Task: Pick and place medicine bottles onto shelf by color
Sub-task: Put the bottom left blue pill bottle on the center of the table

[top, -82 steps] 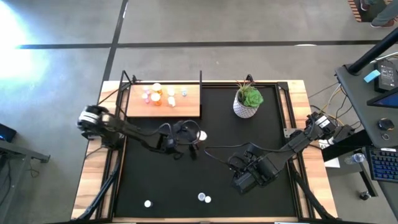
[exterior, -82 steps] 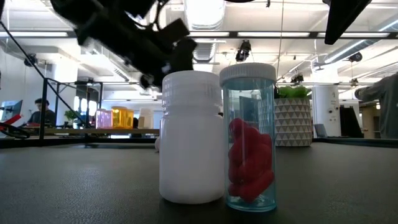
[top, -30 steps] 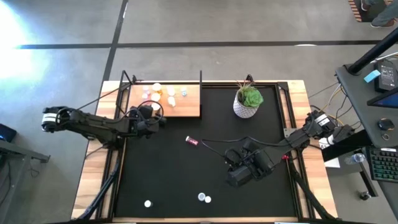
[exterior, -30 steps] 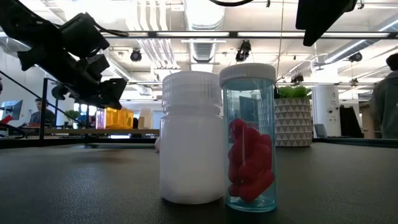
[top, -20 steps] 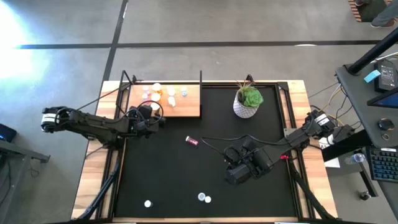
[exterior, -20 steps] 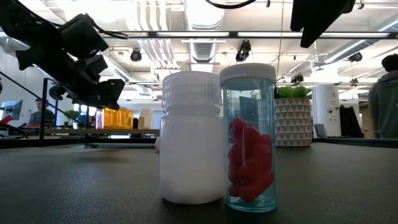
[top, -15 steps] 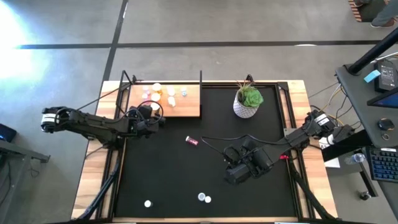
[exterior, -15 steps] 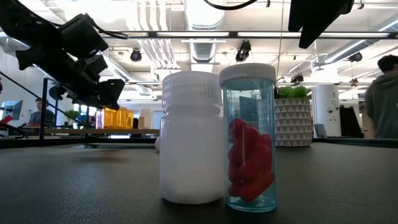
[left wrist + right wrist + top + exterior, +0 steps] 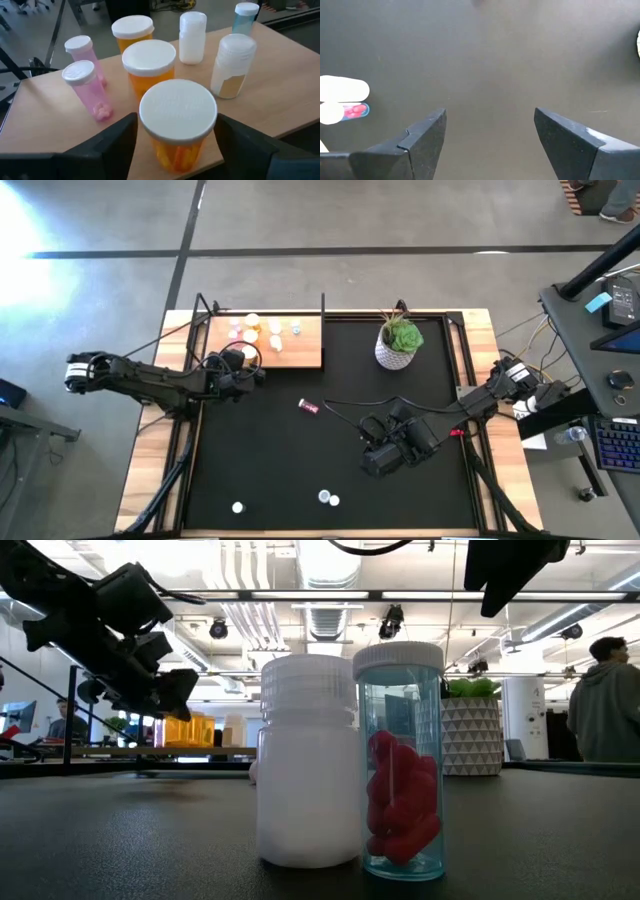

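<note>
Left gripper (image 9: 176,150), jaws apart, straddles a white-capped orange bottle (image 9: 177,125) standing at the light wooden shelf (image 9: 280,95) front edge, apparently a release; next, withdraw clear; right gripper (image 9: 490,132) hangs open above the black mat (image 9: 260,470).

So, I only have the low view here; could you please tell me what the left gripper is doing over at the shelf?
Observer: The left gripper is around an orange bottle standing at the front edge of the shelf.
Operator: Thank you. And the right gripper?
Observer: The right gripper is open and empty, over bare black mat.
Operator: Is any bottle lying down?
Observer: Yes, one pinkish bottle lies on its side mid-mat.
</note>
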Robot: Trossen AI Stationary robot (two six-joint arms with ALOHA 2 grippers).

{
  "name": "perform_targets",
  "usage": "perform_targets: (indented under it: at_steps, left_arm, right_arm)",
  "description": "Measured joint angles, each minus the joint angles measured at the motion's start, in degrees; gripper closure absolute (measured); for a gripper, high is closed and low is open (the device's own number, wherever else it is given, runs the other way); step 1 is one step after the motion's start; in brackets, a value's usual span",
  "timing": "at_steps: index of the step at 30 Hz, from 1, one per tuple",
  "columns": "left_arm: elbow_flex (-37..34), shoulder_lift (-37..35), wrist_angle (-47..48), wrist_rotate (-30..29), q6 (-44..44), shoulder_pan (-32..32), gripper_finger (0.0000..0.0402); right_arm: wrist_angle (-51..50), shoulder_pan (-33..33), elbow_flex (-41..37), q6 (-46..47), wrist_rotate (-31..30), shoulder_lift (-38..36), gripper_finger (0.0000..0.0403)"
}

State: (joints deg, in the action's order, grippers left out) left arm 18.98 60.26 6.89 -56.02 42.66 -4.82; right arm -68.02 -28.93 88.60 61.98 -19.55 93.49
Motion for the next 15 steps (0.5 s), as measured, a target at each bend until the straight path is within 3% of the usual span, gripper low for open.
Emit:
perform_targets:
  at_steps: [6,15]
  left_arm:
    - [0.00,-1.55,-0.21,0.85,0.01,0.00,0.0132]
    - [0.04,-9.65,-0.31,1.95,-2.96,0.00,0.0129]
  right_arm:
    - [0.15,0.00,0.00,0.00,0.00,0.00,0.0107]
    - [0.45,0.00,0.00,0.00,0.00,0.00,0.0103]
